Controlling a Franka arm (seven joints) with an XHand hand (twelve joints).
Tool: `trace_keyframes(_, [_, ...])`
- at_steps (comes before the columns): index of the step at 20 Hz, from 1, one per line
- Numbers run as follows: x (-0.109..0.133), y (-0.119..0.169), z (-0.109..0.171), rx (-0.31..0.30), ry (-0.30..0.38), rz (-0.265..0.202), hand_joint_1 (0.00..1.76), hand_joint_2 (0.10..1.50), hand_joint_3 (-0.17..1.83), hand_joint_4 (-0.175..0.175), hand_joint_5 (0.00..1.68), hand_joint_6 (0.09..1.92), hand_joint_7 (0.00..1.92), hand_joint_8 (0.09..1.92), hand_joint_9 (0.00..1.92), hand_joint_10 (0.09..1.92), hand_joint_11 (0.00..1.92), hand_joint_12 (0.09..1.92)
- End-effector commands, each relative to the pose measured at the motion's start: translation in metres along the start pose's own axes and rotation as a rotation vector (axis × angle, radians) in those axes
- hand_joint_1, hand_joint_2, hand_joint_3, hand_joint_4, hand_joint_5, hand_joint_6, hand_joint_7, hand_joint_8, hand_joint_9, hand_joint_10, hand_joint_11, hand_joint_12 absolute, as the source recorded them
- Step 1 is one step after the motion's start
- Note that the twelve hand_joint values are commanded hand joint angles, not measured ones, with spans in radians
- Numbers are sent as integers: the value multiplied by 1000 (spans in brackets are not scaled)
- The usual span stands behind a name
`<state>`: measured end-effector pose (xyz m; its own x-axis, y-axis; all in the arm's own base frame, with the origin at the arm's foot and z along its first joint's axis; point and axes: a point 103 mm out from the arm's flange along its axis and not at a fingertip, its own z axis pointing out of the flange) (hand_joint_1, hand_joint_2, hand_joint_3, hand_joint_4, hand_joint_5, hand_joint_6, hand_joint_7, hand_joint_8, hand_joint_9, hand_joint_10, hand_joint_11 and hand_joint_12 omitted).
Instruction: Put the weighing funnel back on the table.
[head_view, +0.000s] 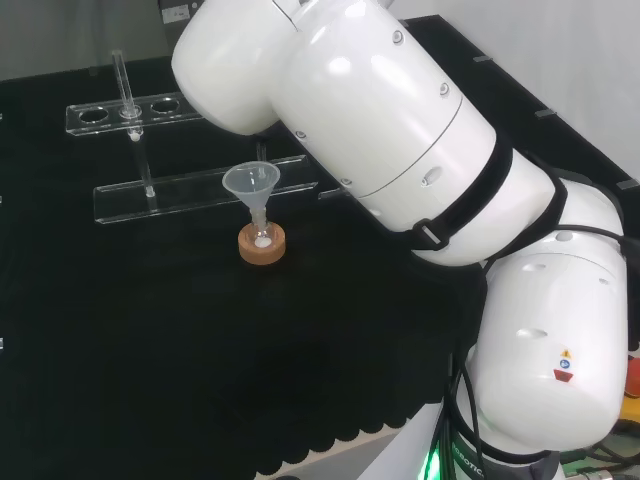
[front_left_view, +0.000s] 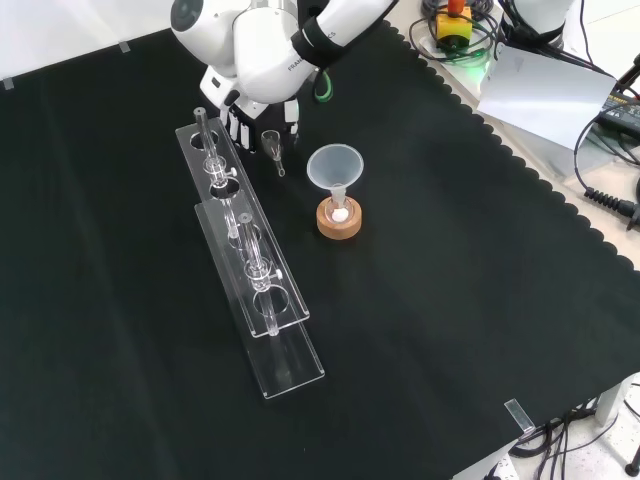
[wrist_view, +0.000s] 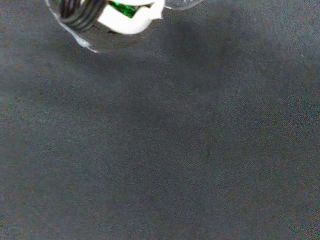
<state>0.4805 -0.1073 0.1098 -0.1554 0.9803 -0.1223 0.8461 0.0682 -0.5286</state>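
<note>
The weighing funnel (front_left_view: 272, 148), a small clear scoop with a short stem, sits just below the hand (front_left_view: 243, 126) near the top of the front view. Its stem points down and toward the viewer, close over the black cloth. Dark fingers stand on both sides of its cup and look curled on it. A white part of the hand (wrist_view: 131, 21) and a curved clear rim of the weighing funnel (wrist_view: 87, 45) show in the wrist view over bare cloth. In the head view the arm's white links hide the hand.
The big funnel (front_left_view: 335, 165) (head_view: 250, 183) stands in a small flask on a cork ring (front_left_view: 339, 222) (head_view: 262, 245), just right of the hand in the front view. A clear test-tube rack lies to its left, holding two tubes (head_view: 125, 85).
</note>
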Motion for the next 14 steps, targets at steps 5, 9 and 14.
trace_keyframes(5, [-12,1,7,2,7,25,1071,791,538,175,1109,908,724,628,1018,371,704,1164])
trace_keyframes(9, [-13,1,9,-3,13,23,1070,792,538,175,1108,909,725,629,1018,372,704,1164])
trace_keyframes(14, [-17,2,16,-10,27,23,1070,793,537,175,1106,912,725,629,1018,372,704,1165])
